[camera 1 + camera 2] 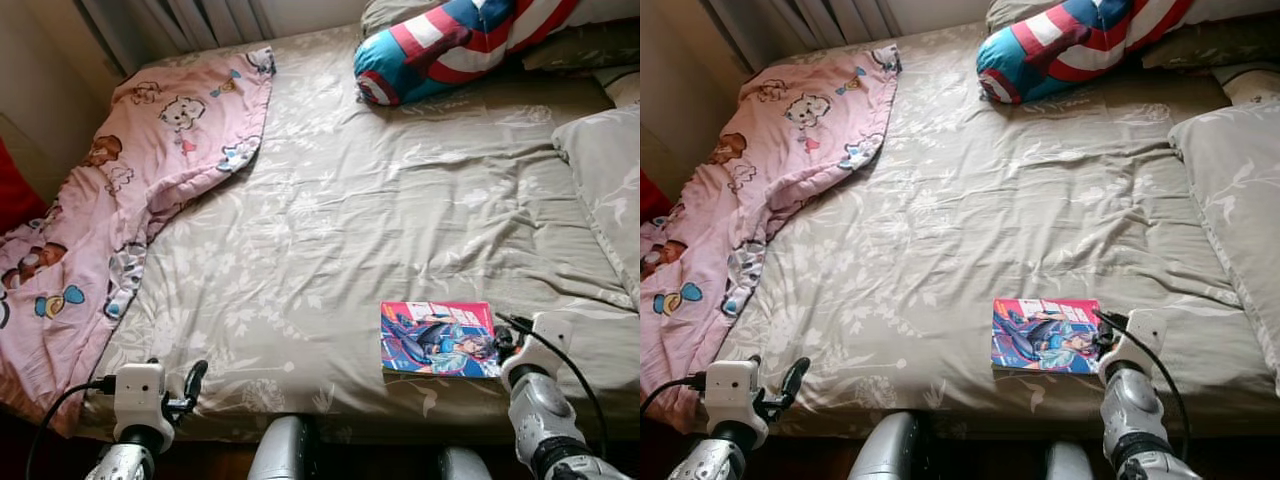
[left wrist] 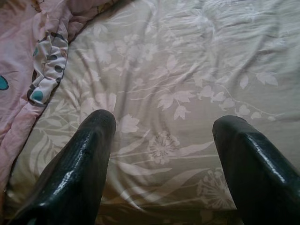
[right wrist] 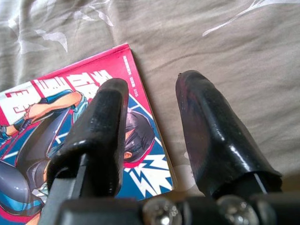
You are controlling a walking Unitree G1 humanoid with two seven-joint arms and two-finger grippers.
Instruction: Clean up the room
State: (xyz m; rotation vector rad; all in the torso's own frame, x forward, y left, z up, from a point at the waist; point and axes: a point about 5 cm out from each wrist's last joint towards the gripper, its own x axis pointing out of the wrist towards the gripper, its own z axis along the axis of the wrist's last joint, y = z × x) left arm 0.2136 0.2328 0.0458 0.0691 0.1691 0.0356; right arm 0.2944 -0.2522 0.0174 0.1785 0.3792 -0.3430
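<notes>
Right gripper [image 3: 150,122] down at the near edge of the bed [image 1: 330,220], fingers parted a little with nothing pinched between them — one finger [image 3: 101,136] hovering over the cover of the comic book [image 1: 438,338], the other finger [image 3: 213,136] just past the book's edge over bare sheet. Book lying flat, face up, pink border and a blue-and-black figure on the cover, right under and just inboard of that gripper. Left gripper [image 2: 164,154] spread wide and empty, hanging over the floral sheet at the bed's near corner, with the pink cartoon blanket [image 1: 120,200] just outboard of it — draped along that side of the bed and spilling off the edge. Well ahead of both grippers, a red-white-and-blue star cushion [image 1: 450,45] up by the head of the bed, and a beige pillow [image 1: 605,180] further out beyond the right gripper.
</notes>
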